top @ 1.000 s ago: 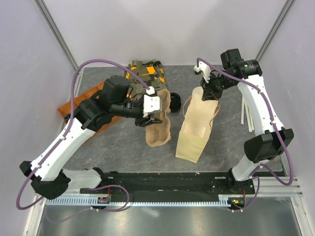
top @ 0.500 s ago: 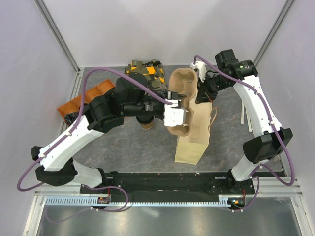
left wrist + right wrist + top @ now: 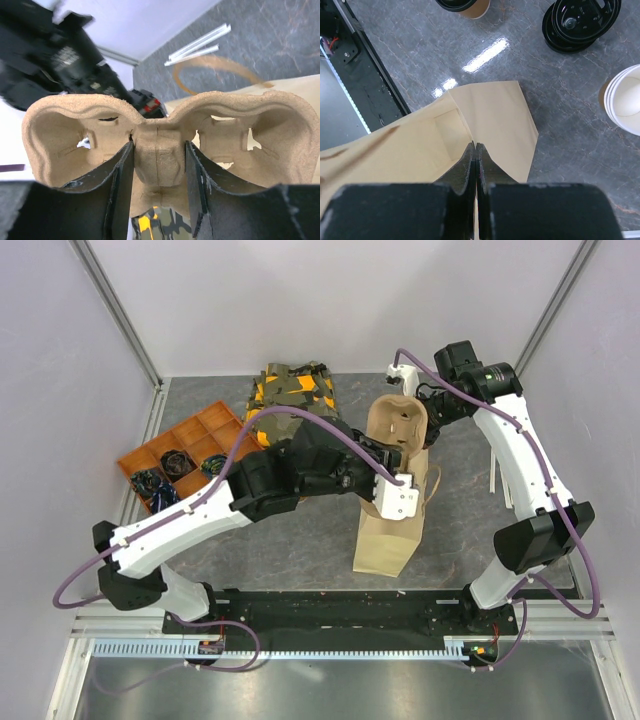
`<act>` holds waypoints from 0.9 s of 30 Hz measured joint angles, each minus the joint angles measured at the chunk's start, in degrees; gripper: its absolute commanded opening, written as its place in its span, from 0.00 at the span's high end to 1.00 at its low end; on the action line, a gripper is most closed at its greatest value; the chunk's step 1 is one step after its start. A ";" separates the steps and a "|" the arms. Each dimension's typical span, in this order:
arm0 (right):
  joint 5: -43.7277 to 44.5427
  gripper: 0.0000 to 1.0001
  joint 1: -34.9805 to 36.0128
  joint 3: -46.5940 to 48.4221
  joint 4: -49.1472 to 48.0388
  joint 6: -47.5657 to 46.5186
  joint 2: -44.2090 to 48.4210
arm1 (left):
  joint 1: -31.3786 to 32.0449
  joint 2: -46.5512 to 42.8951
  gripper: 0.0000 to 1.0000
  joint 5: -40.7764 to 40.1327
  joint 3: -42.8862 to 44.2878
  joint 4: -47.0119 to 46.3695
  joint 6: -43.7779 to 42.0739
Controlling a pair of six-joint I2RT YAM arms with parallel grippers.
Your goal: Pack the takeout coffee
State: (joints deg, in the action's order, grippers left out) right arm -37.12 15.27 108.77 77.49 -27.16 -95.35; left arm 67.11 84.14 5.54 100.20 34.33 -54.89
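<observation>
Barely begun: left tool (image 3: 157, 152) pinches the carrier (image 3: 60, 127) over the bag (image 3: 385, 540), right tool (image 3: 475, 150) pinches its rim; the coffee (image 3: 465, 6), seemingly, stands on the worktop (image 3: 570, 125).

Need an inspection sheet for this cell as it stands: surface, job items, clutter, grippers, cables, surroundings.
Surface: glossy grey stone-patterned table.
Job's things: brown paper cup with black lid stands on the table, unpacked; tan paper bag upright, mouth open; moulded pulp cup carrier held over it.
Clutter: stack of black lids; stack of lidless paper cups; orange compartment tray with dark items; camouflage-patterned pile; white sticks.
Grippers: left gripper clamps the carrier's centre; right gripper shut on the bag's rim.
Cables: purple cables loop off both arms; no snag seen.
Surroundings: pale walls, metal corner posts.
</observation>
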 measured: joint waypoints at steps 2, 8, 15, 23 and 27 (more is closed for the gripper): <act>0.02 1.00 0.00 0.00 0.00 1.25 0.00 | 0.59 0.00 0.86 -1.86 -2.45 -1.44 -0.39; 0.79 1.00 0.00 0.00 -0.02 3.89 0.00 | 2.14 -0.44 0.86 -5.79 -5.03 -3.50 -1.07; 1.99 1.00 0.00 -0.04 -0.02 6.36 0.00 | 4.70 -3.96 0.87 -7.76 -3.69 -6.95 -3.39; 1.77 1.00 0.00 -0.74 0.02 8.61 0.00 | 6.12 -5.38 0.87 -10.86 -6.71 -15.04 -7.39; 1.22 1.00 0.00 -0.87 -0.04 9.42 0.07 | 6.21 -5.44 0.87 -12.79 -12.37 -18.62 -9.66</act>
State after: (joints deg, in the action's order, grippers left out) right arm -35.90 15.27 107.90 77.45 -17.74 -95.29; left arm 73.32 78.70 -7.25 87.83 15.70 -64.55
